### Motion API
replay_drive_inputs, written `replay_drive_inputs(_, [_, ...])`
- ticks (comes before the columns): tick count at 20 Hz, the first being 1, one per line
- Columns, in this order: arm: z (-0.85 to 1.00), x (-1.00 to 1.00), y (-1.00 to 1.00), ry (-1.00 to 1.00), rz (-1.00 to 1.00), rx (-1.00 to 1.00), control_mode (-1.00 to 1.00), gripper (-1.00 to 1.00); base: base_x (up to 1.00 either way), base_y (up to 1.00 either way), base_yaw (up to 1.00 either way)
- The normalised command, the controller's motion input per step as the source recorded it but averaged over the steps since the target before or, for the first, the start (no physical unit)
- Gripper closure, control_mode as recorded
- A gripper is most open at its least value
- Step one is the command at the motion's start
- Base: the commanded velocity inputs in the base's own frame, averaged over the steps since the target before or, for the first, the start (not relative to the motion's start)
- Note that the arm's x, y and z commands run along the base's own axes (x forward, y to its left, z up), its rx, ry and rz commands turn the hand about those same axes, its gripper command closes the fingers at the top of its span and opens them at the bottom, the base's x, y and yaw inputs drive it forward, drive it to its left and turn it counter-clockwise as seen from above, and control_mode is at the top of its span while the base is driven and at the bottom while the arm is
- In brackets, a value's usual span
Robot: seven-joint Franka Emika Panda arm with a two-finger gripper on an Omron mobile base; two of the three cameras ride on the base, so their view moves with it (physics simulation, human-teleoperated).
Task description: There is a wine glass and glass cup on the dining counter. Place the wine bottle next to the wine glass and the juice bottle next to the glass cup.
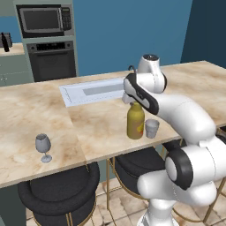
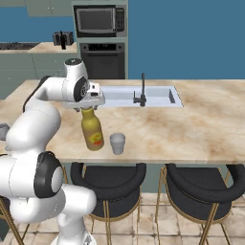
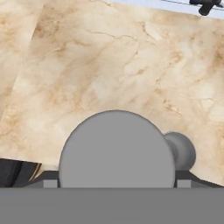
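Observation:
The juice bottle (image 1: 135, 123) (image 2: 93, 134) stands upright on the dining counter (image 1: 97, 128) (image 2: 191, 129) near its front edge. Close beside it, on its right, is the glass cup (image 1: 152, 128) (image 2: 117, 143) (image 3: 181, 151). My gripper (image 1: 133, 102) (image 2: 87, 109) (image 3: 117, 183) comes down from above and is shut on the bottle's grey cap (image 3: 117, 148), a finger pressed on each side. The wine glass (image 1: 43, 147) stands far to the left on the same counter. The wine bottle is far off on the back counter.
An inset sink (image 1: 88, 92) (image 2: 158, 95) with a black faucet (image 2: 142, 91) (image 3: 205, 5) lies behind the bottle. Black stools (image 1: 57, 194) (image 2: 107, 182) stand under the counter's front edge. A microwave and an oven (image 1: 50, 57) are at the back wall.

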Motion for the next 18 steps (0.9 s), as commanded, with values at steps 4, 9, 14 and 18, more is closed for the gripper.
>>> replay_drive_inputs(4, [-0.13,0.13,-0.10,0.00,0.00,0.00,-1.00,1.00,0.00,0.00,0.00])
replay_drive_inputs(9, [-0.16,0.18,-0.01,0.00,0.00,0.01,-1.00,1.00,0.00,0.00,0.00])
replay_drive_inputs(14, [-0.18,0.15,-0.04,0.00,0.00,0.00,-1.00,1.00,0.00,0.00,0.00])
replay_drive_inputs(18, [-0.21,0.05,-0.02,-0.04,0.00,0.00,-1.00,1.00,0.00,0.00,0.00])
